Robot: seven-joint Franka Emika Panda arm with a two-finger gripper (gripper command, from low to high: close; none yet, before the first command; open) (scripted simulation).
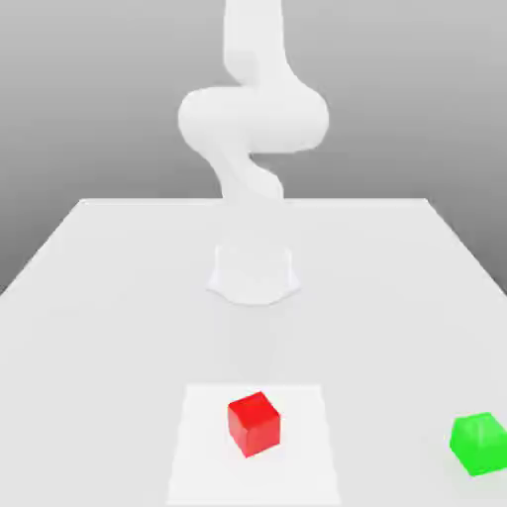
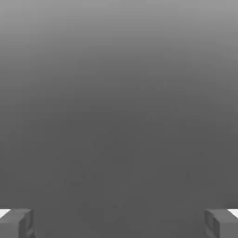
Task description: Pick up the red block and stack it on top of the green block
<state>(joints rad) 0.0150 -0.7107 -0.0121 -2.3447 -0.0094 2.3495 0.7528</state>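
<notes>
Right now we see the white tabletop (image 1: pixel 119 347), with the Panda arm (image 1: pixel 253 119) standing on it beyond the red cube. Under the red cube (image 1: pixel 254 424) lies a white square (image 1: pixel 203 475); to that cube's side, toward the exterior view's right, sits the green cube (image 1: pixel 480 444), well apart. We have our two-finger gripper (image 2: pixel 119 224) spread wide.

Pale tabletop (image 1: pixel 129 317), grey gradient backdrop (image 1: pixel 396 99)
</notes>
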